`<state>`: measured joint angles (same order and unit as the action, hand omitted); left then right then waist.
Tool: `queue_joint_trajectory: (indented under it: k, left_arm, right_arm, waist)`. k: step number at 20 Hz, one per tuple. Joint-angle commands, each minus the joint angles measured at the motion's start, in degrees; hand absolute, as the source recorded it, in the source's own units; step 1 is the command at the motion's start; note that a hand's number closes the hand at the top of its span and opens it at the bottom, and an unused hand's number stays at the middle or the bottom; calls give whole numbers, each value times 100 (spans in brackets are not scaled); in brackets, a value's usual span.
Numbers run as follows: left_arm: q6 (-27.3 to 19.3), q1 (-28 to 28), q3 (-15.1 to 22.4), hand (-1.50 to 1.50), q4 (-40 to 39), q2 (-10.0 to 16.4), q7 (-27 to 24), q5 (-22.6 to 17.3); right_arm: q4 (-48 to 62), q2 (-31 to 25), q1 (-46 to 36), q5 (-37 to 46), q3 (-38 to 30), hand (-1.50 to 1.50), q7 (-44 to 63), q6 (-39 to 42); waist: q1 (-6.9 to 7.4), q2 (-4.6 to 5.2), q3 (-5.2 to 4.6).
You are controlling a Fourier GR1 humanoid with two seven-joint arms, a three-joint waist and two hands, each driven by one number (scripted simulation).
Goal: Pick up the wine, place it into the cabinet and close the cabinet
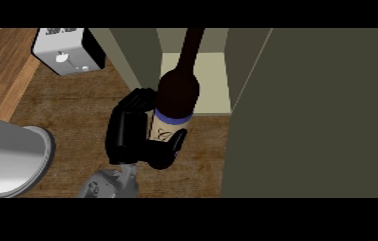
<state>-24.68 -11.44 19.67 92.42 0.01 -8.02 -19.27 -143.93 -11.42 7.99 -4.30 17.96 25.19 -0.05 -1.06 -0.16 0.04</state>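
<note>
The wine bottle (176,92) is dark, with a pale label and a blue band, and its long neck points up the view into the open cabinet (203,80). My left hand (127,130) is shut on the bottle's lower body: fingers (136,101) curl round its left and far side, and the thumb (168,147) wraps the near side. The bottle's base is hidden by the hand. It sits just in front of the cabinet's pale shelf floor. The cabinet's olive door (303,115) stands open at the right. My right hand does not show.
A white toaster (66,52) stands on the wooden counter (66,105) at the back left. A grey round vessel (22,157) fills the left edge. The open door blocks the whole right side.
</note>
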Motion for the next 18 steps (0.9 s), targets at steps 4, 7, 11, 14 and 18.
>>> queue_joint_trajectory:
  k: [4, 7, 11, 14, 18]
  left_arm:
    - [-806, -830, 144, 150, -680, -1, 126, -33]
    - [-1166, -1279, 358, 150, -1204, -1, -35, -322]
    - [-1201, -1432, 360, 150, -1817, -1, -346, -354]
    - [-1149, -1524, 417, 150, -2273, -1, -655, -664]
    - [-1050, -1735, 372, 150, -3095, -1, -1132, -1051]
  right_arm:
    - [-1132, -107, 486, -711, -287, -150, 319, 178]
    - [-1033, 57, 363, -441, -46, -150, 327, 45]
    - [-1212, -114, 825, -796, -245, -150, 118, 286]
    - [-1270, -46, 393, -730, -167, -150, 581, 126]
    - [-1199, -116, 383, -859, -311, -150, 417, 271]
  waist:
    - [-8, 8, -1]
    - [-23, 14, -5]
    - [-78, 15, 0]
    - [-51, 26, -9]
    - [-136, 51, -8]
